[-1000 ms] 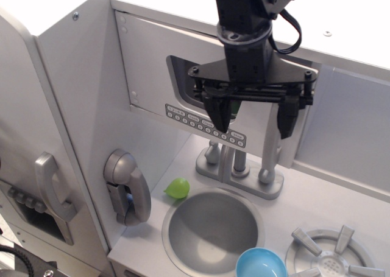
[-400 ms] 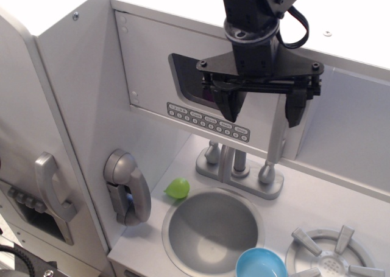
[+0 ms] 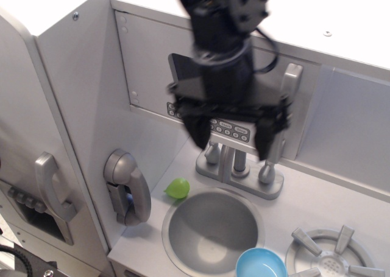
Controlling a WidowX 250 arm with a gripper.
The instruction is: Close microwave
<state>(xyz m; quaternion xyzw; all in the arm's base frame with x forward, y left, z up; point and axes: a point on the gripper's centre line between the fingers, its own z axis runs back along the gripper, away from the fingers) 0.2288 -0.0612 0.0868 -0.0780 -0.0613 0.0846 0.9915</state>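
Note:
The microwave (image 3: 146,64) is the light grey upper compartment of the toy kitchen. Its door has a dark window (image 3: 180,68), a row of small buttons (image 3: 236,129) and a vertical silver handle (image 3: 289,88) at its right edge. The door lies about flush with the cabinet front. My gripper (image 3: 233,138) hangs in front of the door's lower middle, blurred by motion. Its jaws are spread wide and hold nothing. One dark finger (image 3: 197,134) is in front of the buttons' left part and the other (image 3: 267,142) is just left of the handle. The gripper covers much of the window.
Below the gripper stand a silver faucet (image 3: 237,167) and a round sink (image 3: 213,228). A small green object (image 3: 178,187) lies left of the sink. A blue bowl (image 3: 261,265) and a burner (image 3: 332,255) are at the front right. A grey phone (image 3: 127,185) hangs on the left wall.
The microwave door's handle edge has shifted right and back toward the cabinet. My gripper has moved left, away from the handle, still open.

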